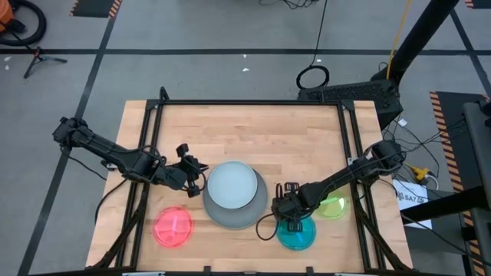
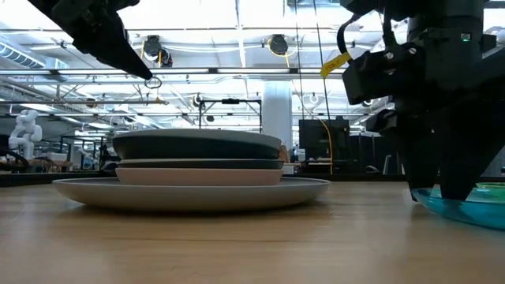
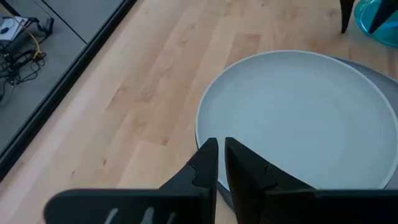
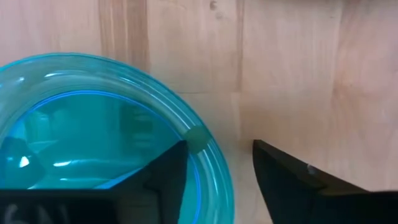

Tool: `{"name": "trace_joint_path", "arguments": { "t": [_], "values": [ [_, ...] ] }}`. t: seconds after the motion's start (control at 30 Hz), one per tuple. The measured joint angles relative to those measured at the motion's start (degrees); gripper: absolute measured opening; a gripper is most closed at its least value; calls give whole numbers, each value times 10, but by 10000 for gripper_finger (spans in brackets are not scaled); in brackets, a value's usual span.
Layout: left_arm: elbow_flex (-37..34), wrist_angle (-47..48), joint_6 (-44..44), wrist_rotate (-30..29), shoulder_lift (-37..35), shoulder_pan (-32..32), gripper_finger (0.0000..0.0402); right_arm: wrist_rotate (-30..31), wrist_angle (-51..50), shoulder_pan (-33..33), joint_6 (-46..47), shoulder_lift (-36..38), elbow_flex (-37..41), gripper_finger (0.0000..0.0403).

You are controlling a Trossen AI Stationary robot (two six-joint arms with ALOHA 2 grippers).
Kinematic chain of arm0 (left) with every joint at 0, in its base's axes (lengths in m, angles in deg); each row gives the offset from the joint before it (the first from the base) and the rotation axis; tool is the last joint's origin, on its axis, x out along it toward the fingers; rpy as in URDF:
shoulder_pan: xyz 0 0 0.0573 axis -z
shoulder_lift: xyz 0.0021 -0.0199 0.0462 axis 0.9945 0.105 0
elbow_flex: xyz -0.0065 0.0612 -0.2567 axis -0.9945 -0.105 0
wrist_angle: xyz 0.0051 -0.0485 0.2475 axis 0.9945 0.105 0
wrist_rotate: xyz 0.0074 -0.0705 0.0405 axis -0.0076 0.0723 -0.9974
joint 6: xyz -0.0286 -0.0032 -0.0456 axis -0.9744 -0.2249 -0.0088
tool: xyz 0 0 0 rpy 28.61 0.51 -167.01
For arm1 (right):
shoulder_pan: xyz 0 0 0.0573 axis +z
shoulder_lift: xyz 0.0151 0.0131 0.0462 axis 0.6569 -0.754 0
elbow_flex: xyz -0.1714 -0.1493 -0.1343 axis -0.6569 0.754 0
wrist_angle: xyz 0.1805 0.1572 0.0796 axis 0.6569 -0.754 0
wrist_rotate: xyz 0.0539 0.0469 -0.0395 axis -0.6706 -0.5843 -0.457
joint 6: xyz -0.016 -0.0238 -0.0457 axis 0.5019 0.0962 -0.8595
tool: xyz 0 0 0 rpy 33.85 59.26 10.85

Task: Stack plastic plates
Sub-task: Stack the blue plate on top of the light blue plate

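Observation:
A stack of plates stands mid-table: the large grey plate (image 1: pixel 234 220) at the bottom, a peach-pink plate (image 2: pixel 197 176) and a dark teal plate (image 2: pixel 197 147) above it, and the pale blue plate (image 1: pixel 232 186) on top. The red plate (image 1: pixel 173 228), cyan plate (image 1: pixel 298 236) and green plate (image 1: pixel 334 207) lie singly on the table. My left gripper (image 3: pixel 221 151) is shut and hovers above the stack's left edge. My right gripper (image 4: pixel 217 152) is open over the cyan plate's rim. My right gripper comes from above, pointing down, astride the cyan plate's rim (image 4: pixel 214 171) on the side toward the stack, with one finger (image 4: pixel 165 171) inside the dish and one outside. The plate lies flat on the table. I cannot tell whether either finger touches it.
The green plate lies close to the cyan plate, on its far right. Dark frame rails (image 1: pixel 150 123) run along the table's left, far and right sides. Bare wood (image 1: pixel 245 130) spreads across the far half. Behind the table in the low view are room fittings.

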Motion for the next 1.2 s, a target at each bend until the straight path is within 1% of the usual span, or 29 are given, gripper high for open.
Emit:
{"name": "trace_joint_path", "arguments": {
  "t": [0.27, 0.5, 0.77, 0.93, 1.07, 1.2],
  "values": [
    [0, 0, 10, 0, 0, 0, 37, -16, 4, -13, 0, 0, 0, 101],
    [0, -1, 12, 0, 0, 0, 37, -57, 4, -26, -11, 0, 0, 59],
    [0, -1, 11, 0, 0, -8, 37, -63, -1, -38, -41, 0, 0, 34],
    [0, -4, 10, -1, 0, -12, 37, -99, -11, -52, -43, 4, 0, 25],
    [0, -7, 10, 0, 0, -12, 37, -103, -26, -61, -41, 21, 1, 16],
    [0, -9, 15, 0, 0, -12, 37, -103, -49, -72, -43, 55, 1, 4]
  ]
}}
